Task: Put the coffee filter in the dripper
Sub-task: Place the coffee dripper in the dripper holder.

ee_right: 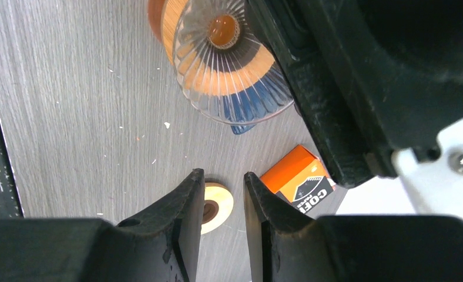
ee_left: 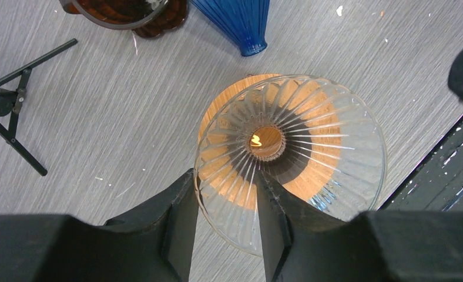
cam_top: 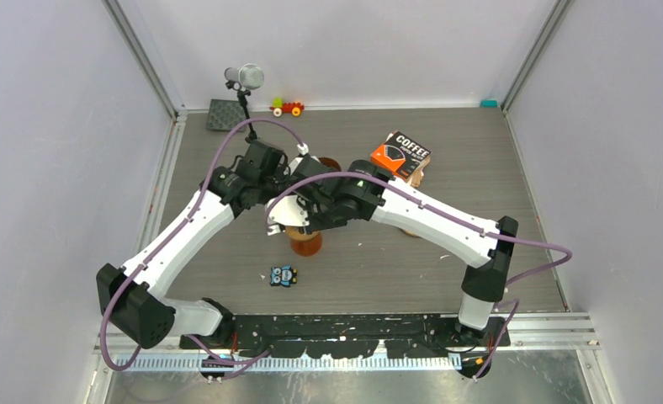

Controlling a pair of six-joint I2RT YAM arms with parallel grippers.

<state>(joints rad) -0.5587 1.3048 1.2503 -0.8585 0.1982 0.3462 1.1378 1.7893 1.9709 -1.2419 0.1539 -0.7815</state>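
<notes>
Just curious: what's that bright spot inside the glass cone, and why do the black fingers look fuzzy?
Left wrist view: the spot looks like light reflected at the centre of the glass dripper; the left fingers sit too near the lens, so they blur. Right wrist view: the right fingers are soft too, the table sharp. Top view: even light, faint shadows.

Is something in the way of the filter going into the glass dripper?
Nothing lies inside the glass dripper; its cone is empty down to the hole. But the left claw straddles its near rim and seems to reach into the space where the filter would sit.
</notes>
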